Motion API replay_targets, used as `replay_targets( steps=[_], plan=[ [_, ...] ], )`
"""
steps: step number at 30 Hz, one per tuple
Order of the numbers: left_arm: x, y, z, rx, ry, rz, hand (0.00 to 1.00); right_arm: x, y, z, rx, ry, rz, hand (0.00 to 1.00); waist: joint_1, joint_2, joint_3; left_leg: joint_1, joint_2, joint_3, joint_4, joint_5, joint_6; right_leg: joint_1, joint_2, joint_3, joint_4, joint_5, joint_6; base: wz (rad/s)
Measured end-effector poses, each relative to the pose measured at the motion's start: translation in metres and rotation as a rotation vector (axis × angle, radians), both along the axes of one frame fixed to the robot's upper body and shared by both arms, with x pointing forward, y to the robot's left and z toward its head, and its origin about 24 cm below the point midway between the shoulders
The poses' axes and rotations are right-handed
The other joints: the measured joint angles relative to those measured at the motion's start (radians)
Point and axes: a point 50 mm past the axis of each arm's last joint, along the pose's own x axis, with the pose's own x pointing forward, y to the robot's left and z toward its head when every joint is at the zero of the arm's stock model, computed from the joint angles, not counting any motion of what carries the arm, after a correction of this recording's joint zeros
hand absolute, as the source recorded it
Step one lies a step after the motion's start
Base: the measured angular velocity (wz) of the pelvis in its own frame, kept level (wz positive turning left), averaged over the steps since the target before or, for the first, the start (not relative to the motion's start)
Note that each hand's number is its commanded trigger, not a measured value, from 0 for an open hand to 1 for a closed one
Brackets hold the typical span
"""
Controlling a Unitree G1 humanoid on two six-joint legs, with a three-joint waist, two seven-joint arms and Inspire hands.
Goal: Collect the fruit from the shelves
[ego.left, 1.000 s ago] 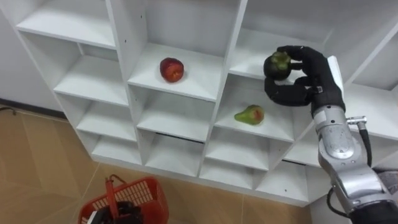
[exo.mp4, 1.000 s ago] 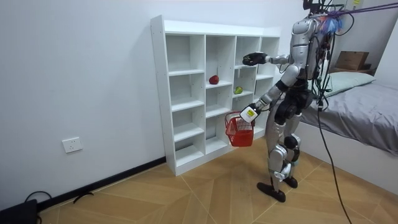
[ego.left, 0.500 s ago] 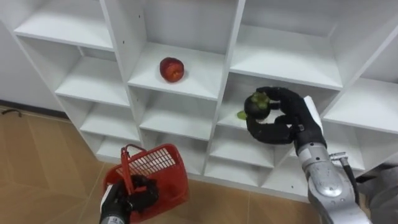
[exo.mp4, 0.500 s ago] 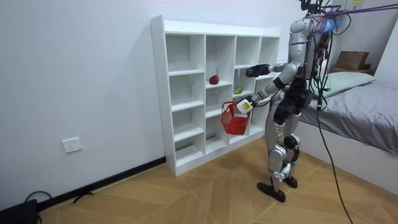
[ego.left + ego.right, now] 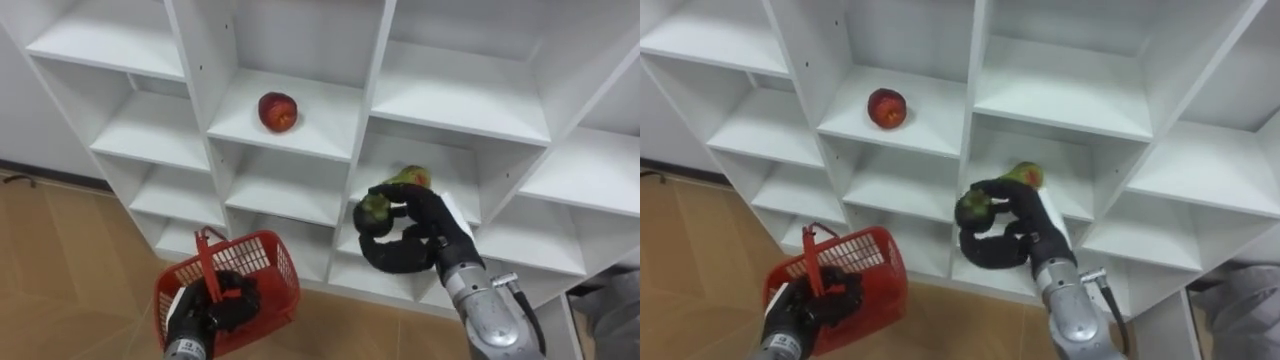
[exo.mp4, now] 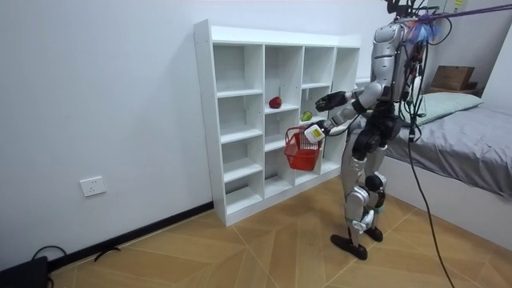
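While the right hand (image 5: 425, 232) holds a round, dark green fruit (image 5: 374, 207) just outside the closet (image 5: 190, 60), black fingers and thumb pinching it at their tips, the step in hand looks like the transfer to the basket (image 5: 265, 275). That basket, red plastic with slotted walls and an upright handle, hangs before the closet's lowest shelves, with the left hand (image 5: 205, 312) closed round its handle. Next, I judge, the fruit must travel down and toward the closet's left side until it is over the basket's open top, and only then should the fingers loosen. Two fruits lie in the closet: a glossy red apple (image 5: 277, 111) in a middle compartment, and a tapering green pear (image 5: 410, 177) one compartment right and a row lower, just behind the right hand. The closet is smooth white board, divided into square compartments.
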Motion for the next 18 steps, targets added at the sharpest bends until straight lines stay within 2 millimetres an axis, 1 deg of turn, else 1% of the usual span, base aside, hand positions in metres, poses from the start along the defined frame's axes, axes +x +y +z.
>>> replay_targets(
  steps=[2, 4, 7, 12, 18],
  plan=[
    [0.0, -0.001, 0.0, -0.002, -0.001, -0.005, 1.0, -0.003, 0.005, -0.006, 0.01, 0.03, 0.019, 1.0, 0.001, -0.007, 0.004, -0.001, 0.001, 0.0, 0.0, 0.0, 0.0, -0.001, 0.001, 0.0, 0.0, 0.0, 0.0, 0.0],
    [0.0, -0.002, 0.0, -0.006, -0.002, -0.01, 1.0, -0.004, 0.008, -0.007, 0.004, 0.041, 0.034, 1.0, 0.006, -0.01, 0.0048, 0.0, 0.0, 0.001, 0.0, -0.001, 0.0, -0.001, 0.0, 0.001, 0.0, 0.0, 0.0, -0.02],
    [0.001, -0.004, 0.0, -0.008, -0.007, -0.032, 1.0, -0.005, 0.012, -0.009, -0.008, 0.057, 0.069, 1.0, 0.017, -0.014, 0.0026, 0.0, 0.0, 0.002, 0.0, -0.002, 0.001, -0.001, 0.0, 0.0, 0.0, 0.0, 0.0, -0.01],
    [0.001, -0.009, 0.0, -0.035, -0.01, -0.045, 1.0, -0.008, 0.019, -0.011, -0.004, 0.079, 0.117, 1.0, 0.021, -0.013, 0.0029, -0.016, 0.0, -0.003, 0.011, -0.005, 0.002, -0.003, -0.001, -0.007, -0.001, 0.0, 0.0, 0.05],
    [0.002, -0.013, 0.0, -0.05, -0.015, -0.066, 1.0, -0.01, 0.031, -0.014, 0.009, 0.092, 0.158, 1.0, 0.044, -0.013, 0.0029, -0.015, 0.001, -0.007, 0.013, -0.006, 0.002, -0.002, 0.0, -0.006, 0.001, 0.0, 0.0, 0.0]
  ],
)
